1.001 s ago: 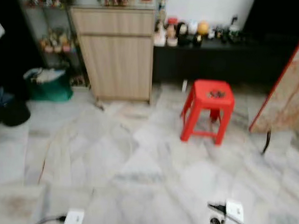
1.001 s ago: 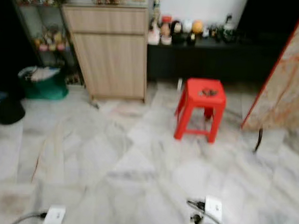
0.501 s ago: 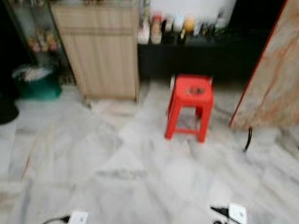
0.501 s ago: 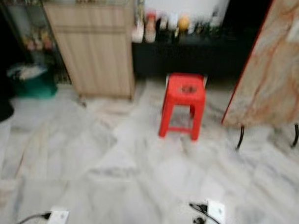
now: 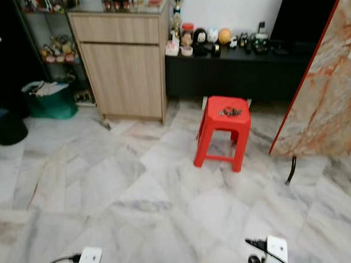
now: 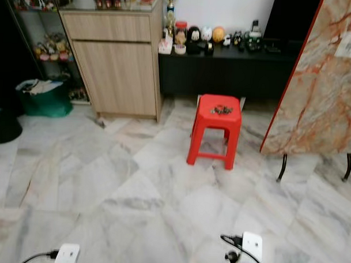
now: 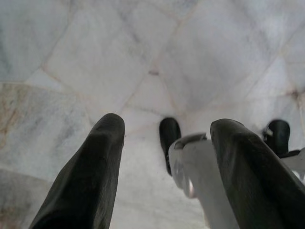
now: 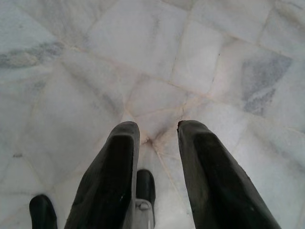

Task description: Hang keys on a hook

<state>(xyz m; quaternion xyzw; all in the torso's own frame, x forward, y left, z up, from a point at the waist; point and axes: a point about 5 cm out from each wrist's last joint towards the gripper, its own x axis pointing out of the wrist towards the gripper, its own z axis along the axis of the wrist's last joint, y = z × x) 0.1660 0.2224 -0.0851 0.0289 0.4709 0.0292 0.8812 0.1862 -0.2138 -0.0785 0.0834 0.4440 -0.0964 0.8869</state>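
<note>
A bunch of keys [image 5: 230, 112] lies on top of a red plastic stool [image 5: 222, 136] that stands on the marble floor ahead of me, slightly right of centre. The same keys [image 6: 221, 110] show as a dark cluster in the right eye view. Both arms hang low. In the left wrist view my left gripper [image 7: 164, 129] points down at the floor tiles, its two black fingers [image 7: 90, 176] well apart and nothing between them. In the right wrist view my right gripper [image 8: 157, 129] also points at the floor, with a narrower empty gap between its fingers [image 8: 112, 176].
A wooden cabinet [image 5: 123, 66] stands back left beside a black low shelf [image 5: 235, 73] carrying small figurines. A marble-patterned panel [image 5: 332, 91] on thin black legs leans at the right. A green basket [image 5: 47, 99] and a black bin [image 5: 8, 128] sit far left.
The camera has swung to the right and steadied: the picture is sharp now, the stool sits nearer the centre, and more of the marble-patterned panel shows. Nothing in the room has moved.
</note>
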